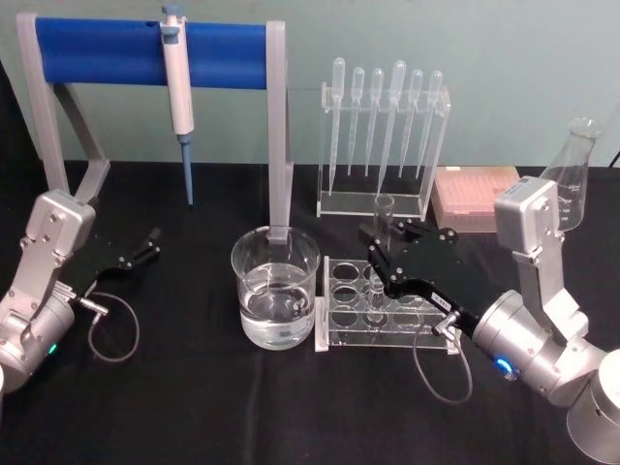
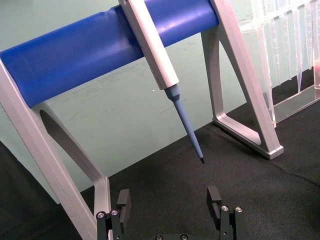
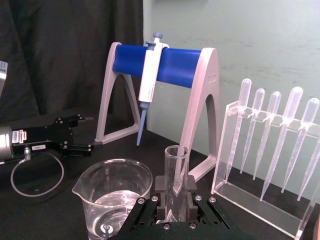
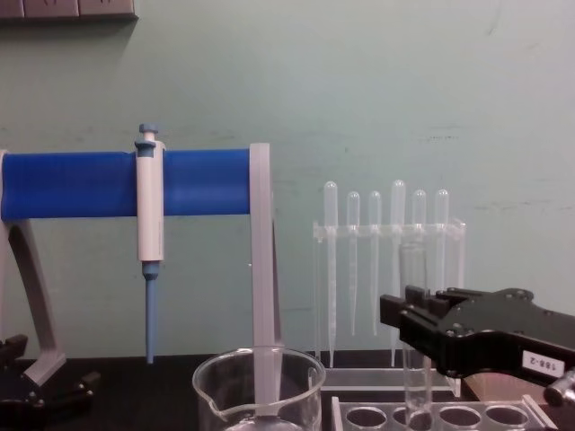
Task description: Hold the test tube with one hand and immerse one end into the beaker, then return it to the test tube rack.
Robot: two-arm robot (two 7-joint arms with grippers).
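Observation:
The test tube stands upright over the clear rack, and its lower end reaches down into a rack hole. My right gripper is shut on the test tube's middle. The right wrist view shows the tube clamped between the black fingers. The beaker holds some clear liquid and sits just left of the rack, apart from the tube. My left gripper rests open at the table's left, by the blue stand, with nothing between its fingers.
A white-and-blue pipette hangs on the blue-barred stand behind the beaker. At the back right stands a clear rack of plastic pipettes. A pink tip box and a glass flask sit further right.

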